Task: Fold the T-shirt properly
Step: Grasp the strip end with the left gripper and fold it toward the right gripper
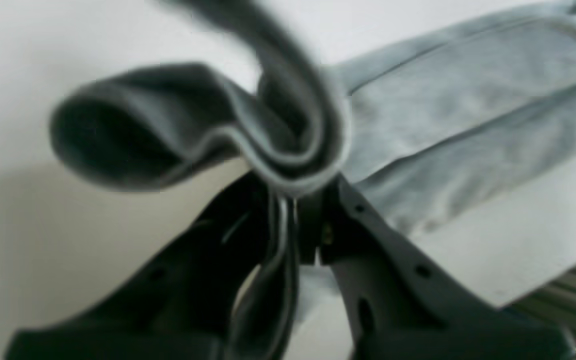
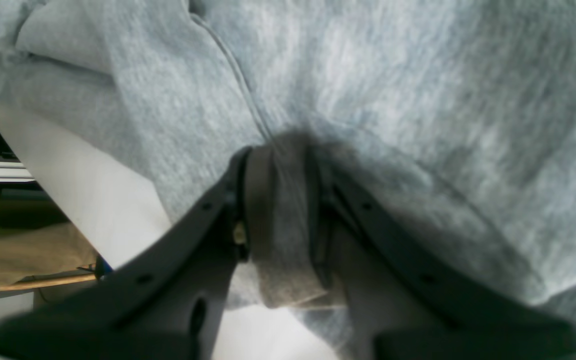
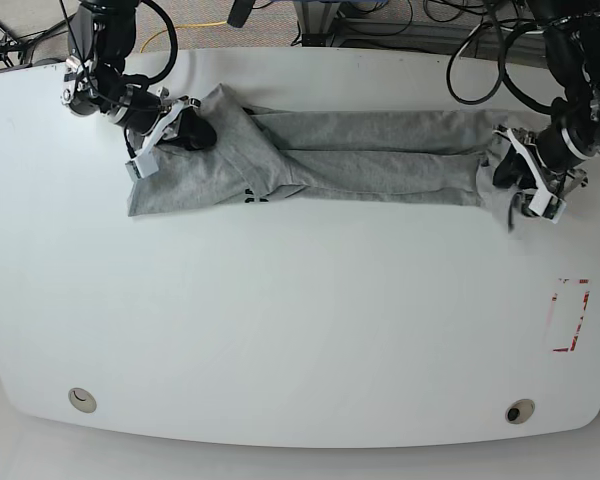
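Observation:
The light grey T-shirt [image 3: 380, 155] lies folded into a long narrow band across the far part of the white table [image 3: 300, 320]. A bit of black lettering [image 3: 255, 196] shows at its lower edge. My left gripper [image 3: 507, 172] is at the band's right end, shut on a bunched fold of the shirt [image 1: 288, 165]. My right gripper [image 3: 193, 131] is at the left end, shut on a pinched fold of the shirt [image 2: 278, 225]. The left end of the shirt spreads wider below that gripper.
A red-outlined rectangle [image 3: 570, 315] is marked on the table at the right. Two round fittings [image 3: 80, 400] [image 3: 520, 411] sit near the front edge. Cables [image 3: 380, 20] lie behind the table's far edge.

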`<state>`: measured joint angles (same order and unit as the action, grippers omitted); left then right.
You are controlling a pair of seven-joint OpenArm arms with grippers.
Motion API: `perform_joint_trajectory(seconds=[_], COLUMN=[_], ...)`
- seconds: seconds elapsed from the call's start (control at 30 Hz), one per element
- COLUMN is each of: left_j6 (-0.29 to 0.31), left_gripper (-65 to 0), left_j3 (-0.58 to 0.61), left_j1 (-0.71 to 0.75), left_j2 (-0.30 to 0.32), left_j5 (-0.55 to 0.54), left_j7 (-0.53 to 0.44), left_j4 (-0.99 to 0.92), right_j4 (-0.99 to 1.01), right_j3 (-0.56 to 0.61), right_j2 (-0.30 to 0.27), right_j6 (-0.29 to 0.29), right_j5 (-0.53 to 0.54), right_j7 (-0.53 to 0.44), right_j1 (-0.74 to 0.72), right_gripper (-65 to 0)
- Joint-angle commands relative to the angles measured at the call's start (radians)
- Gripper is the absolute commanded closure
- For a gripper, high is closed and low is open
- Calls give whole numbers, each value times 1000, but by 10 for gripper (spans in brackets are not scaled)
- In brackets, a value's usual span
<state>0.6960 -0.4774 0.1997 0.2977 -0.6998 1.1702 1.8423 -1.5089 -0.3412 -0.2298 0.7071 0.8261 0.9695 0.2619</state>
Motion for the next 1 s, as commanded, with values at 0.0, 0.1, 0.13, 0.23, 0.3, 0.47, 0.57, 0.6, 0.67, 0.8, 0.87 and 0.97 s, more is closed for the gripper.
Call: perform_joint_trajectory(seconds=[0.0, 0.1, 0.13, 0.23, 0.3, 0.47, 0.57, 0.6, 0.67, 0.8, 0.87, 0.97], left_j6=[2, 2, 2, 2, 2, 2, 2, 2, 2, 2, 2, 2], left_gripper=[-53, -53, -53, -53, -54, -54, -54, -54, -58, -133, -182, -240], left_j3=[24, 85, 107, 170, 202, 242, 253, 259, 271, 294, 302, 305], left_j1=[-4, -27, -29, -33, -41, -56, -62, -65, -67, -70, -79, -82], left_j2=[-9, -47, -51, -62, -93, -137, -163, -171, -180, -183, -185, -185], left_j5=[-19, -19, -19, -22, -19, -19, -17, -17, -17, 32, 55, 53], left_j7=[18, 37, 41, 47, 47, 47, 47, 47, 47, 47, 47, 47], left_j4=[56, 79, 81, 84, 81, 79, 76, 76, 76, 67, 64, 64], right_j4=[-3, -5, -5, -6, -8, -9, -9, -9, -9, -9, -17, -43], right_j3=[-2, -2, -2, -2, -2, -2, -2, -2, -2, -2, -2, -2], right_j2=[-10, -12, -12, -13, -13, -9, -6, -6, -6, -9, -10, -12], right_j6=[-9, -9, -9, -9, -9, -9, -9, -9, -9, -9, -9, -9], right_j5=[-32, -32, -32, -32, -47, -83, -87, -87, -87, -87, -87, -87], right_j7=[32, 32, 32, 32, 32, 32, 32, 32, 32, 32, 32, 32], right_j1=[4, 3, 3, 3, 3, 1, 1, 1, 1, 0, -3, 3], right_gripper=[-109, -109, -109, -109, -109, -109, -109, -109, -109, -109, -109, -109])
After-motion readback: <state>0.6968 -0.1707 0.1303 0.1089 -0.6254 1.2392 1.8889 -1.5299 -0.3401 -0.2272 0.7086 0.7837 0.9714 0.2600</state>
